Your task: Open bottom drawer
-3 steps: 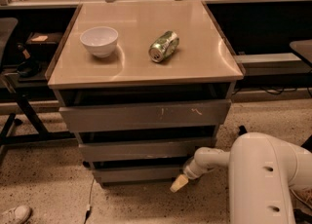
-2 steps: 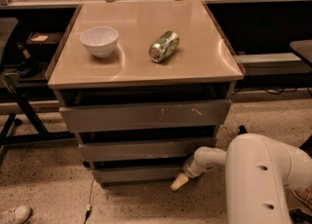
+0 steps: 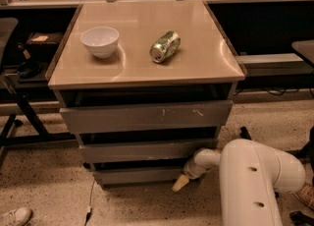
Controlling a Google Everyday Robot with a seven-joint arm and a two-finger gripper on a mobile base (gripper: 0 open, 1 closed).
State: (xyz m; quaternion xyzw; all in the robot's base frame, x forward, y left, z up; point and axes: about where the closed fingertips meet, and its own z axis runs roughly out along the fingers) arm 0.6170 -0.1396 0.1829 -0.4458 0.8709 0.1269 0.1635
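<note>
Speckled flooring (image 3: 44,181) surrounds a grey three-drawer cabinet (image 3: 147,136) with a beige tabletop (image 3: 196,63). In the camera view, the gripper (image 3: 180,183) hangs low at the cabinet's right front corner, on a white arm (image 3: 255,181). Its pale fingers (image 3: 178,184) show as one tapered tip, though wide open and holding nothing. The bottom drawer (image 3: 140,175), the lowest grey front, lies just left of the fingers, its right end touching or nearly touching them. Well above the fingers and to their left, a white bowl (image 3: 99,41) and a green can (image 3: 165,46) lying on its side rest on the tabletop.
</note>
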